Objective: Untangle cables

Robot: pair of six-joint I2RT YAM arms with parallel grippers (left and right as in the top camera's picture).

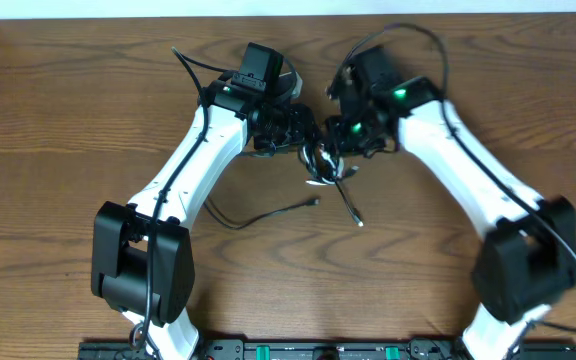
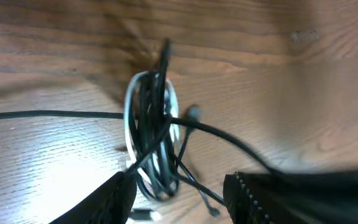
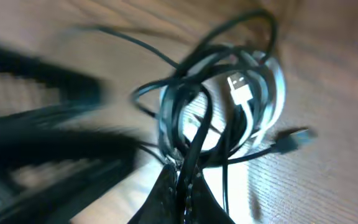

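Blurred right claw (image 3: 55, 149); cables (image 1: 323, 165) tangle too small overhead.

Right end effector (image 3: 182, 186) clamped shut; left end effector (image 2: 179, 193) half open.

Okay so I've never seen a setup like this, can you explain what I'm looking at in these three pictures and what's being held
These are two white robot arms at a wooden table. One picture looks down from above; the other two come from small cameras on each arm's wrist, so each sees its own tool up close.

Between the arms lies a knot of thin cables, black ones and a white one, looped together, with loose ends trailing over the wood.

The right tool is shut, and black strands of the cables run into its tip, so it seems to pinch them. The left tool stands partly open with the bundle between its fingers; whether it grips anything is not clear. Both wrist pictures are blurred.
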